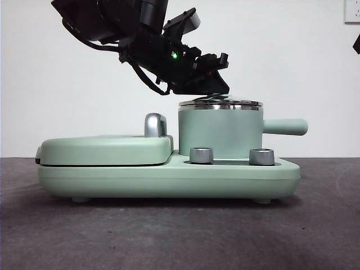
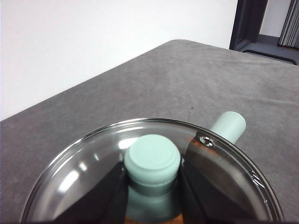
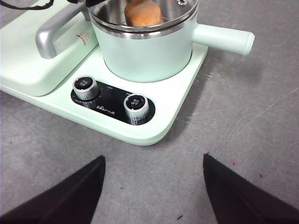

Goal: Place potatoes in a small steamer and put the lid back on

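Observation:
The small steamer [image 1: 219, 132], a mint-green pot with a straight side handle [image 1: 285, 126], stands on the right half of the green cooker base [image 1: 169, 177]. The glass lid [image 1: 220, 103] lies on its steel rim. My left gripper [image 1: 211, 84] comes down from the upper left, and its black jaws close on either side of the lid's green knob [image 2: 152, 158]. Through the lid, the right wrist view shows the golden-brown potatoes [image 3: 142, 13] inside the steamer [image 3: 145, 51]. My right gripper [image 3: 154, 186] hangs open and empty over the grey table, in front of the cooker.
A flat hinged grill plate [image 1: 104, 149] with a steel handle [image 1: 155, 125] fills the left half of the base. Two steel dials [image 1: 201, 155] [image 1: 261, 156] stand in front of the pot. A black tip of the waiting arm [image 1: 356, 44] shows at the right edge.

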{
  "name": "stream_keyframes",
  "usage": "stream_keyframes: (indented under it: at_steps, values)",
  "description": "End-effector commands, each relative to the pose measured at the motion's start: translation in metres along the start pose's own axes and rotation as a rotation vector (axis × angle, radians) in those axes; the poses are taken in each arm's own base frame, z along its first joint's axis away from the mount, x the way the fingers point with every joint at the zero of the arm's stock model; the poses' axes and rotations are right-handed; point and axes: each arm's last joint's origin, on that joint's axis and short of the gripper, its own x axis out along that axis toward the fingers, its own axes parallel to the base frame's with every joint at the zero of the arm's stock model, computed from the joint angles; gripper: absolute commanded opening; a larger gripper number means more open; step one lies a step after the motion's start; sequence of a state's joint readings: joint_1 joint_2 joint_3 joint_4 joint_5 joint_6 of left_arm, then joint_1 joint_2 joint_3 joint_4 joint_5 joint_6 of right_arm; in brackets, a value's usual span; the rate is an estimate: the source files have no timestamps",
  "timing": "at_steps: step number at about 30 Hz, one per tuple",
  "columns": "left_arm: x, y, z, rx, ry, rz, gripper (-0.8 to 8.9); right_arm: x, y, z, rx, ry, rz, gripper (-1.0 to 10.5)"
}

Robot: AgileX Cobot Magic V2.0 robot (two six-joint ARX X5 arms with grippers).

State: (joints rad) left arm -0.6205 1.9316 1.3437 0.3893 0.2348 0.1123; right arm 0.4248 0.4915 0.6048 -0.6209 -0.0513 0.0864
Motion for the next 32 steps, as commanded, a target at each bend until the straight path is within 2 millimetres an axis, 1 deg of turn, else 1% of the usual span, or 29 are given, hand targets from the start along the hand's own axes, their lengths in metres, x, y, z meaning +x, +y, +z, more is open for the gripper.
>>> stream_keyframes:
  at_steps: [1,11,12,14,16,19,21,23,27,32]
  values:
    - [0.007,-0.002,0.008,0.019,-0.047,-0.006,0.06,0.0,0.001,0.002,0.009,-0.006,0.002,3.2]
    - [0.007,-0.002,0.005,-0.002,-0.015,-0.009,0.08,0.0,0.001,0.0,0.009,0.011,0.003,3.2]
    - [0.007,-0.002,0.005,-0.01,-0.011,-0.009,0.23,0.0,0.001,0.0,0.009,0.011,0.003,3.2]
    - [0.007,-0.002,0.004,-0.037,-0.007,-0.01,1.16,0.0,0.001,0.0,0.01,0.012,0.004,3.2]
    - [0.007,-0.002,0.005,-0.055,-0.009,-0.01,1.87,0.0,0.001,0.0,0.01,0.012,0.004,3.2]
    - [0.005,-0.002,0.007,-0.069,-0.015,-0.01,2.45,0.0,0.001,0.0,0.01,0.015,0.004,3.2]
    - [0.003,-0.002,0.011,-0.084,-0.023,-0.009,2.65,0.0,0.001,-0.001,0.01,0.016,0.003,3.2]
    - [-0.001,-0.003,0.017,-0.105,-0.033,-0.009,2.95,0.0,0.001,-0.001,0.01,0.016,0.003,3.2]
    - [-0.016,-0.004,0.031,-0.163,0.002,-0.009,3.0,0.0,0.001,-0.001,0.01,0.016,0.003,3.2]
    - [-0.049,0.0,0.05,-0.218,0.123,0.01,3.0,0.0,0.001,-0.001,0.01,0.015,0.004,3.2]
